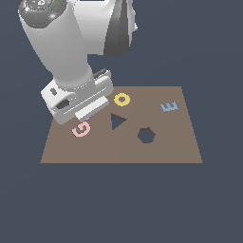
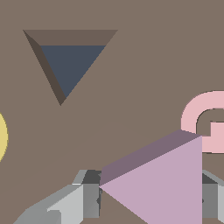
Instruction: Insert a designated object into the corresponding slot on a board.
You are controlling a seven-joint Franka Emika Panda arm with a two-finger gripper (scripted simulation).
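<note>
Claw (image 2: pixel 148 197) fingers (image 2: pixel 78 201) flank the lilac triangle (image 2: pixel 166 188) on both sides, seemingly clamped on it, low over the board (image 1: pixel 166 147) beside the pink G (image 1: pixel 81 128). Triangular slot (image 1: pixel 117 121) lies apart, empty. Yellow ring (image 1: pixel 122 99), hexagonal cut-out (image 1: pixel 146 135) and blue E (image 1: pixel 169 107) sit farther off.

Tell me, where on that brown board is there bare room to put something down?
The board is bare along its near edge, below the pink G and the hexagonal hole, and between the yellow ring and the blue E. It is crowded around the G, the triangular slot and the arm.
</note>
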